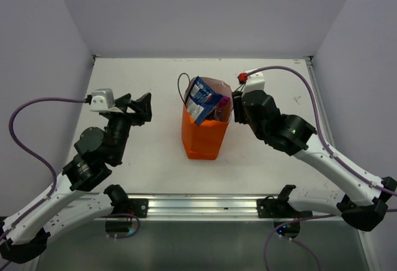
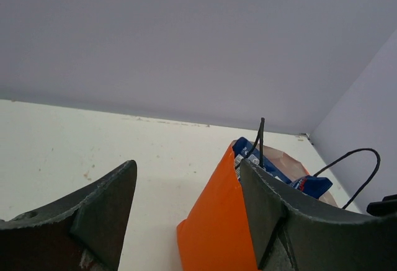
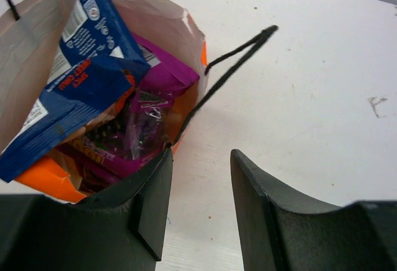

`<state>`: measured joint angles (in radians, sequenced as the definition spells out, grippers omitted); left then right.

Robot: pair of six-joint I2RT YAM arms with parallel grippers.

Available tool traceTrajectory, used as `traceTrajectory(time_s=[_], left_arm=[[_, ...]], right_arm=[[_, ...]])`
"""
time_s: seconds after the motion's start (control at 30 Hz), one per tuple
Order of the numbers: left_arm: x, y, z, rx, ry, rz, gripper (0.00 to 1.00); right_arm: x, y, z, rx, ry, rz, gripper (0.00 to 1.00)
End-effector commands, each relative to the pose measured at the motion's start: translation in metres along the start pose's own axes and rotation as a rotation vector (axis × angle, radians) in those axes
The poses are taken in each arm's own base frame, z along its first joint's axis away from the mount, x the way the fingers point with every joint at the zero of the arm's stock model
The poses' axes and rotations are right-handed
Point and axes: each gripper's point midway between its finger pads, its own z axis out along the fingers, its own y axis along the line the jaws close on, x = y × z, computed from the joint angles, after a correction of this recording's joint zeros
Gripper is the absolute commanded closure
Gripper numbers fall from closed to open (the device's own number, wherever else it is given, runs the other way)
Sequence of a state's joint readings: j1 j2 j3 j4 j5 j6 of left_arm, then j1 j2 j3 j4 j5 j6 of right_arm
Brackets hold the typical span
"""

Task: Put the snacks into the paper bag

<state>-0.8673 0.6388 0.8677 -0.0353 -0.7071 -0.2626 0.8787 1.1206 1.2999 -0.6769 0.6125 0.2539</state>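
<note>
White table (image 1: 155, 172) fills the top view, and at its centre stands the bag (image 1: 201, 136), a blue packet (image 1: 201, 99) poking from its mouth above a magenta packet (image 3: 164, 75). No snack shows outside it, so loading looks finished. The left gripper (image 1: 142, 108) and right gripper (image 1: 236, 108) flank it, jaws apart and empty.

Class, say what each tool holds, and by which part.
Nothing is held: left tool and right tool are open and empty, flanking the paper bag.
</note>
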Motion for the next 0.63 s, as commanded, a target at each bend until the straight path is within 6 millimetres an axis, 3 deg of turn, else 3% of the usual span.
traceTrajectory(time_s=[0.0, 0.07, 0.1, 0.13, 0.2, 0.27, 0.33, 0.6], left_arm=[[-0.022, 0.017, -0.008, -0.063, -0.075, -0.025, 0.29], [-0.034, 0.030, -0.016, -0.113, -0.110, -0.050, 0.29], [-0.043, 0.050, -0.024, -0.198, -0.144, -0.067, 0.29], [-0.035, 0.064, -0.028, -0.255, -0.126, -0.034, 0.28], [-0.036, 0.093, -0.042, -0.397, -0.137, -0.017, 0.23], [-0.027, 0.109, -0.051, -0.468, -0.104, 0.035, 0.21], [-0.021, 0.125, -0.062, -0.529, -0.090, 0.035, 0.19], [-0.028, 0.139, -0.082, -0.493, -0.125, -0.021, 0.17]], right_arm=[[-0.013, -0.036, -0.015, 0.163, -0.062, 0.063, 0.54], [-0.015, -0.061, -0.034, 0.240, -0.095, 0.109, 0.52], [-0.018, -0.082, -0.044, 0.332, -0.131, 0.126, 0.45], [-0.015, -0.095, -0.052, 0.380, -0.139, 0.130, 0.33], [-0.015, -0.124, -0.073, 0.481, -0.191, 0.183, 0.32], [-0.010, -0.155, -0.096, 0.619, -0.237, 0.196, 0.30], [-0.002, -0.172, -0.107, 0.698, -0.255, 0.186, 0.18], [0.008, -0.177, -0.116, 0.646, -0.290, 0.283, 0.18]])
